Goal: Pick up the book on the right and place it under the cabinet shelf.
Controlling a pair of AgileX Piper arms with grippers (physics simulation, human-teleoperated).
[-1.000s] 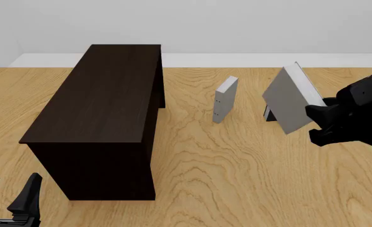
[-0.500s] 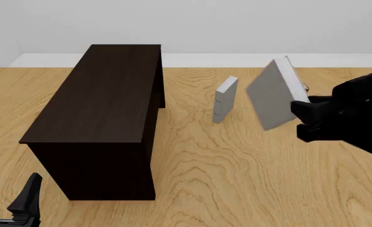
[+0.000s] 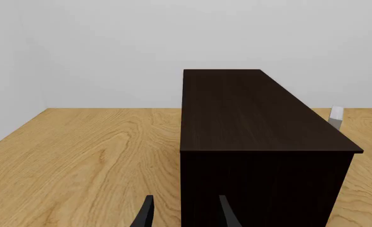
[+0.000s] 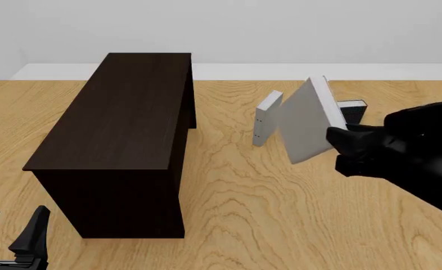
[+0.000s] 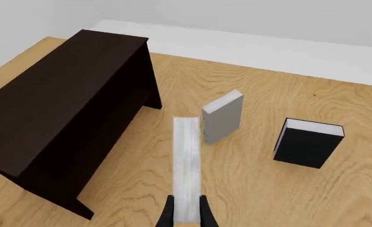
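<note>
Two claws: the right claw (image 4: 342,147) grips the book (image 4: 306,125) aloft, tilted, beside another grey book (image 4: 267,117); the left claw (image 4: 11,232) waits released near the cabinet shelf (image 4: 123,118).

my right claw (image 4: 339,147) black, on light grey book (image 4: 305,128), white page edges; cabinet shelf (image 4: 123,124) very dark brown; second book (image 4: 267,118) pale grey; third book (image 5: 307,143) black-covered; table (image 4: 266,214) light woodgrain
</note>
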